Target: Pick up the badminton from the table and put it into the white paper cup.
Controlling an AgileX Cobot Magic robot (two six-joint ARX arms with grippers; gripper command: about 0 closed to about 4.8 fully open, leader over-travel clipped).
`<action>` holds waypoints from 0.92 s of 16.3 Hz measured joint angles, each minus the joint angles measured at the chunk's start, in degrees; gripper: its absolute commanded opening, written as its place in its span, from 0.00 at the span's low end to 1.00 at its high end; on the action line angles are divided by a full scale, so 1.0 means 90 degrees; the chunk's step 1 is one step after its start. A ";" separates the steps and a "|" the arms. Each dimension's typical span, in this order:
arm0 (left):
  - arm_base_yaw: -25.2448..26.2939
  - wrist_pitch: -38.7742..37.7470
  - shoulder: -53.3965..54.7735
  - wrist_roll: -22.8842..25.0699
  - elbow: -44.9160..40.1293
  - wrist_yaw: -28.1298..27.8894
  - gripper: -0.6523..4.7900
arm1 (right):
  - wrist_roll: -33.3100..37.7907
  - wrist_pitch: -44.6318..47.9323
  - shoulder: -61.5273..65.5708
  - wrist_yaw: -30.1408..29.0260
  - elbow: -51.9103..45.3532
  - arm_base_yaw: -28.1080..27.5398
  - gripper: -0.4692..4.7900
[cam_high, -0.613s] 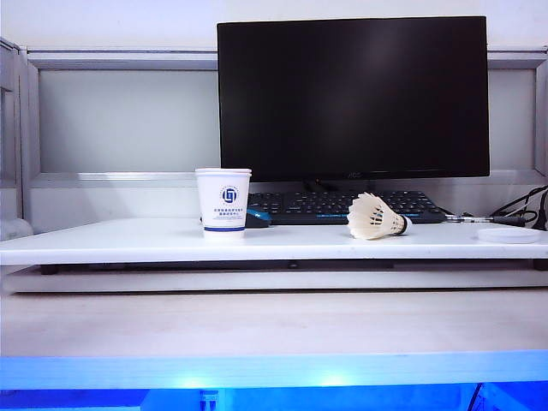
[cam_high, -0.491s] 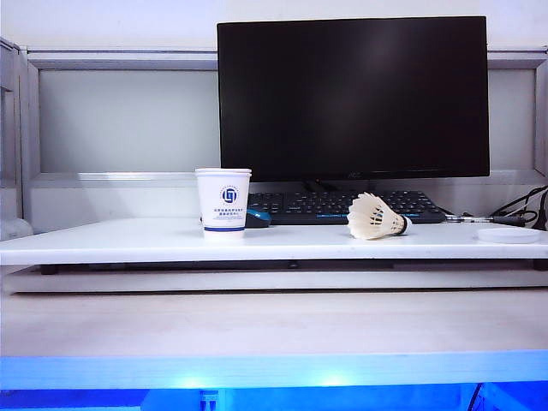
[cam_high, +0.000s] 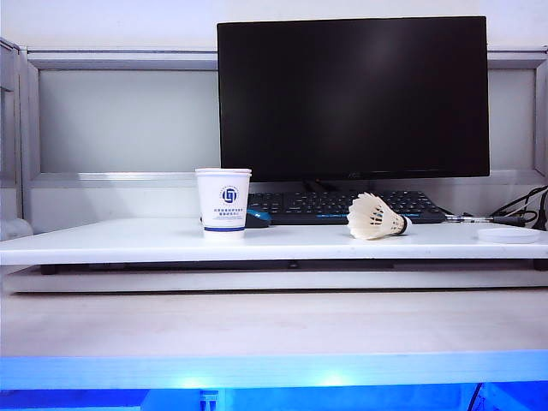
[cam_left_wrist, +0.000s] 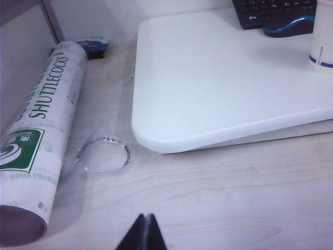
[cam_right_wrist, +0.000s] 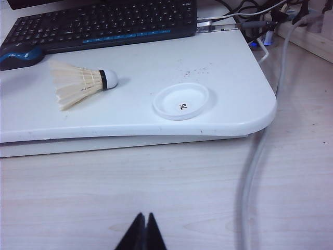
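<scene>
The badminton (cam_high: 374, 217) lies on its side on the white table (cam_high: 128, 238), right of centre, with its cork tip to the right; in the right wrist view the badminton (cam_right_wrist: 80, 83) rests on the table (cam_right_wrist: 130, 122). The white paper cup (cam_high: 223, 201) stands upright left of centre; only its left side shows as the cup (cam_left_wrist: 323, 41) in the left wrist view. My left gripper (cam_left_wrist: 145, 216) is shut and empty above the wooden desk, short of the table's corner (cam_left_wrist: 156, 140). My right gripper (cam_right_wrist: 144, 215) is shut and empty, also short of the table. Neither arm shows in the exterior view.
A flat white round lid (cam_right_wrist: 182, 100) lies near the badminton, also seen as a lid (cam_high: 509, 235) at the far right. A keyboard (cam_high: 342, 205), blue mouse (cam_right_wrist: 21, 55) and monitor (cam_high: 353, 96) stand behind. A shuttlecock tube (cam_left_wrist: 39, 135) and clear ring (cam_left_wrist: 103, 155) lie on the desk. Cables (cam_right_wrist: 260, 151) trail by the table's corner.
</scene>
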 measured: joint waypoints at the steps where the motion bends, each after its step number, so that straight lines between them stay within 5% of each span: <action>1: -0.0002 0.0000 0.0000 0.0000 0.0000 0.0000 0.11 | 0.0000 0.0000 0.0000 0.0000 0.0000 0.0000 0.08; 7: 0.0000 0.0000 0.0002 0.0000 0.0000 0.0029 0.11 | 0.0000 0.0000 0.0000 0.0000 0.0000 0.0000 0.08; 8: -0.0002 0.0015 0.0002 -0.0002 0.0000 0.0333 0.11 | 0.0000 -0.0002 0.0000 0.0000 0.0000 0.0000 0.08; 10: -0.0002 0.0146 0.0002 0.0000 0.0000 0.1970 0.11 | 0.0000 -0.0002 0.0000 -0.0160 0.0010 0.0002 0.08; 15: -0.0002 0.0158 0.0002 -0.0002 0.0007 0.3014 0.11 | 0.0000 -0.0002 0.0000 -0.0408 0.0053 0.0002 0.08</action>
